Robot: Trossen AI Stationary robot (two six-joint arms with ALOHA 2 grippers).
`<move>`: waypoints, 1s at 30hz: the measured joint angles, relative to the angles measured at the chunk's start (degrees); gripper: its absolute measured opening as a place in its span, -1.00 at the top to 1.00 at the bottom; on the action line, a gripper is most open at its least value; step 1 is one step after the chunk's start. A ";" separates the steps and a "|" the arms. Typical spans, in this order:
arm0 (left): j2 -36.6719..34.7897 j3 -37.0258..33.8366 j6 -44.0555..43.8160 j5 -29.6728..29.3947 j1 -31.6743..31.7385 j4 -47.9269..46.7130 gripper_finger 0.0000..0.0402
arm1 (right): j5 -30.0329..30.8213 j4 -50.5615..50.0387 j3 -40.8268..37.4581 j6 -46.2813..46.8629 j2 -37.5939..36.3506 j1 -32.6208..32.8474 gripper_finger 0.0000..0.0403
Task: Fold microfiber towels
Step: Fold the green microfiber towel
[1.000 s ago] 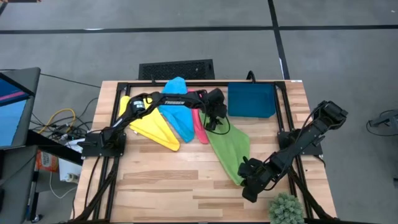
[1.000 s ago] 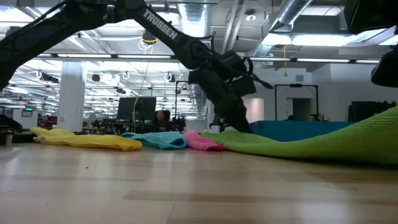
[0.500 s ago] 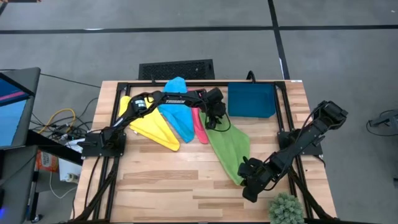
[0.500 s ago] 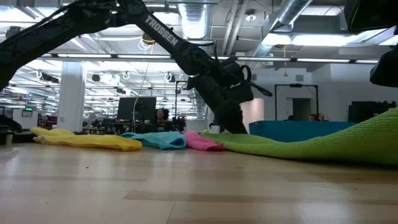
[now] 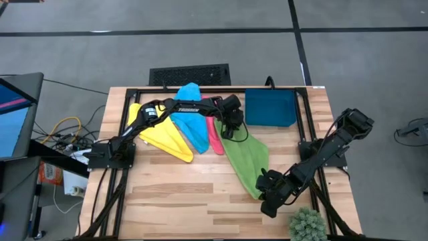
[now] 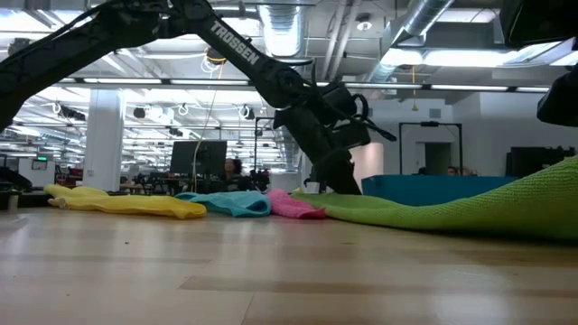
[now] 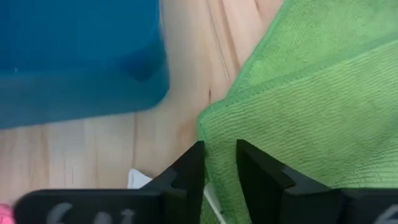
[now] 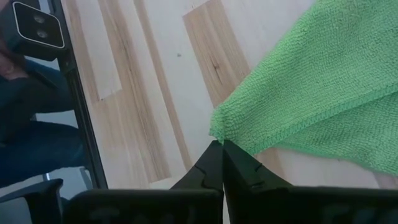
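1. In the high view, the soft green microfiber towel (image 5: 246, 161) lies stretched out on the pale wooden slatted table (image 5: 167, 194), running from beside the rigid dark blue rectangular tray (image 5: 269, 108) down toward the near right part of the table.
2. The left gripper (image 5: 229, 131) sits at the towel's far corner, just beside the tray. The left wrist view shows what the overhead cannot: its two dark fingers (image 7: 186, 168) stand on either side of a fold of the green corner, narrowly apart with the cloth between them.
3. The right gripper (image 5: 262, 181) is at the towel's near end. The right wrist view shows its fingers (image 8: 211, 163) pressed together on the very tip of the green corner, pinching it.
4. Only the low view shows height: the green cloth (image 6: 470, 209) rises off the table toward the right side of the picture, while its far end lies flat under the left gripper (image 6: 339, 181).
5. Left of the green towel, the limp pink towel (image 5: 214, 136), the bright sky-blue towel (image 5: 190, 120) and the yellow towel (image 5: 164, 136) lie side by side, fanned out.
6. The high view also takes in a small spiky green plant (image 5: 307, 225) at the near right table edge.
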 joint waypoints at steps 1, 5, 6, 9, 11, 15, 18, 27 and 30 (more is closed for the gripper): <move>0.00 0.00 0.28 -0.13 0.00 -0.01 0.70 | 0.00 0.00 0.00 0.01 0.00 0.00 0.91; 0.00 0.00 0.67 -0.11 -0.02 -0.02 0.93 | 0.00 0.01 0.00 0.01 0.00 0.00 0.89; 0.00 0.00 0.84 -0.11 0.00 -0.02 0.96 | 0.00 -0.01 0.00 0.03 0.00 0.00 0.88; 0.00 0.00 1.88 -0.74 -0.02 -0.01 0.98 | 0.02 -0.07 0.00 0.01 0.00 0.00 0.88; 0.00 0.06 1.69 -1.17 -0.02 -0.18 0.99 | 0.02 -0.47 0.00 0.01 0.00 0.00 0.89; 0.00 3.76 -0.57 -0.62 0.00 -5.45 1.00 | 0.28 -1.11 0.00 0.01 0.00 0.00 0.91; -0.09 6.70 -1.42 -0.48 -0.02 -9.65 1.00 | 1.59 -1.16 0.00 0.01 0.00 0.00 0.90; -0.06 11.30 -0.69 -1.14 -0.07 -12.65 0.96 | 2.97 -1.51 0.00 0.01 0.00 -0.02 0.89; -0.07 10.78 3.29 0.35 -0.35 -11.08 0.81 | 2.97 -1.51 0.00 0.03 0.00 -0.02 0.89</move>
